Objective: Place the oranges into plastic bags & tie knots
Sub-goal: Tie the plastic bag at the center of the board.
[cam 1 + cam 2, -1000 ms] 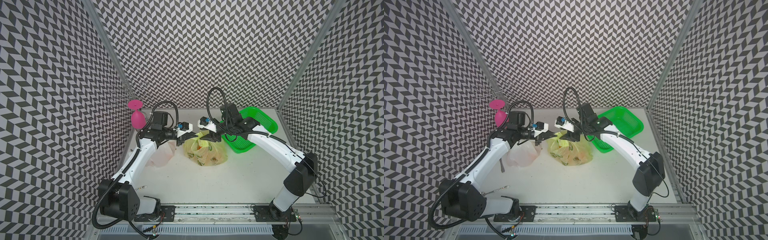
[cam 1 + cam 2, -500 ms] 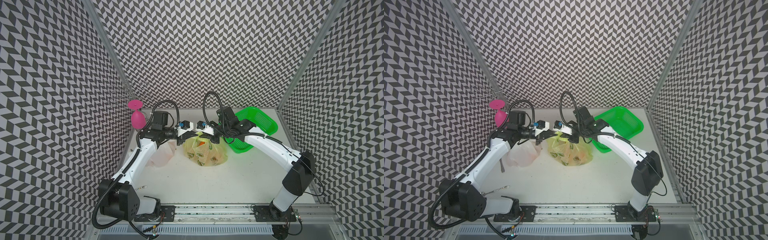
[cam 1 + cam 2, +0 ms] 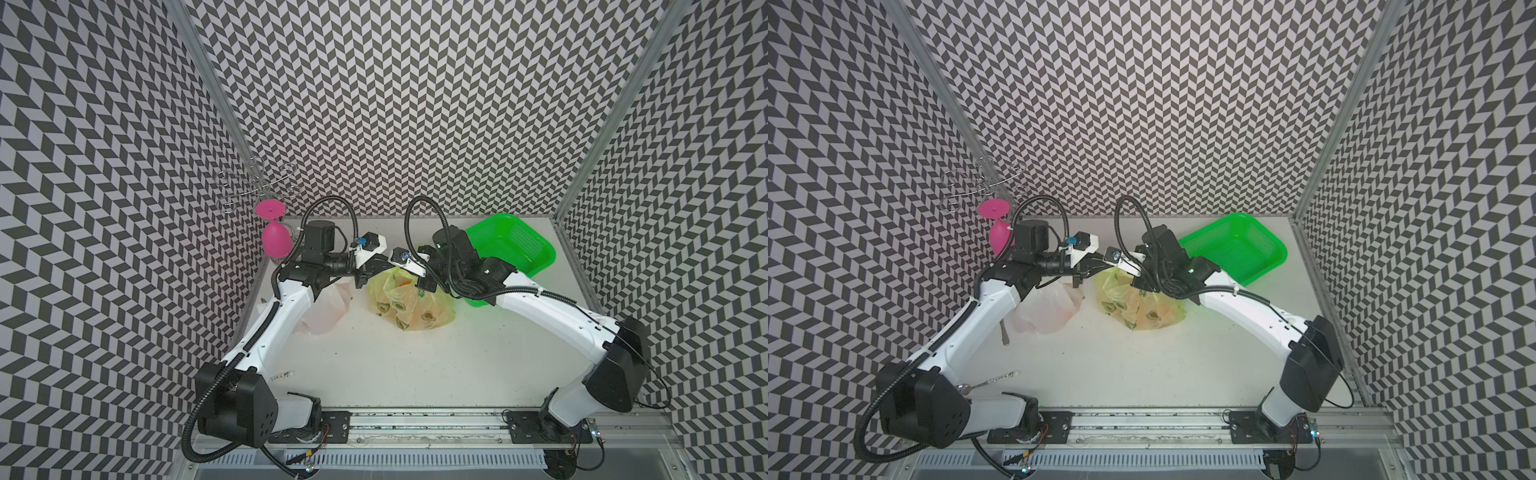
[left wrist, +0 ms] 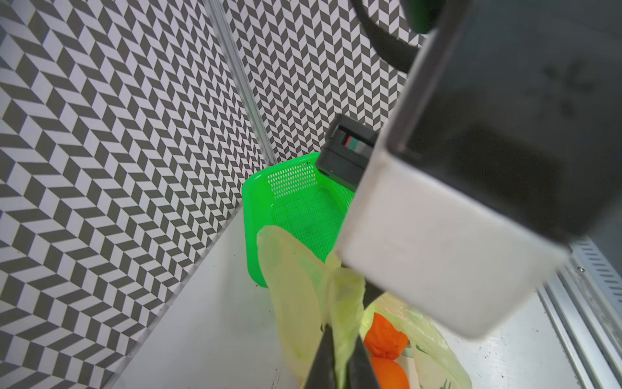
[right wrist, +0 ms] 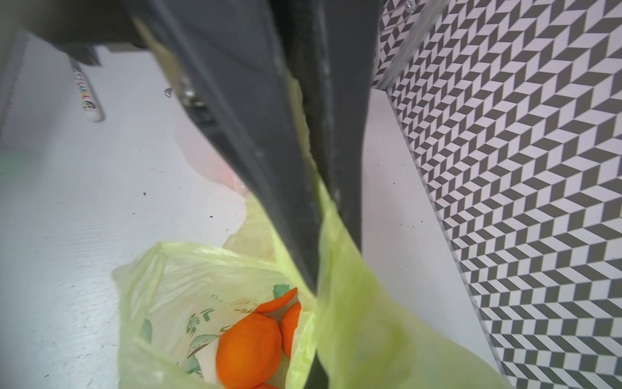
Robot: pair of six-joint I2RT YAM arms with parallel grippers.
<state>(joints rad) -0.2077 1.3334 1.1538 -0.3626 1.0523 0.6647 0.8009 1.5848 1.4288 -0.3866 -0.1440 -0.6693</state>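
Note:
The yellow-green plastic bag (image 3: 409, 301) with avocado prints stands mid-table in both top views, its mouth gaping. Oranges (image 5: 249, 350) lie inside it, and two oranges (image 4: 383, 336) show in the left wrist view. My left gripper (image 4: 340, 357) is shut on a raised yellow-green handle strip (image 4: 345, 303). My right gripper (image 5: 316, 370) meets it tip to tip above the bag, shut on a handle strip (image 5: 353, 320) that hides most of its jaws. The white plastic bag (image 3: 1046, 309) lies under my left arm, with a faint orange tint showing through it. No knot shows.
A green mesh basket (image 3: 509, 249) sits at the back right behind my right arm. An upturned pink goblet (image 3: 274, 239) hangs from a wire rack (image 3: 257, 187) in the back left corner. A spoon (image 3: 994, 379) lies near the left arm's base.
My right gripper has stayed beside the left gripper above the bag, and its jaws have gone from open to shut on a handle strip. The left arm has hardly moved.

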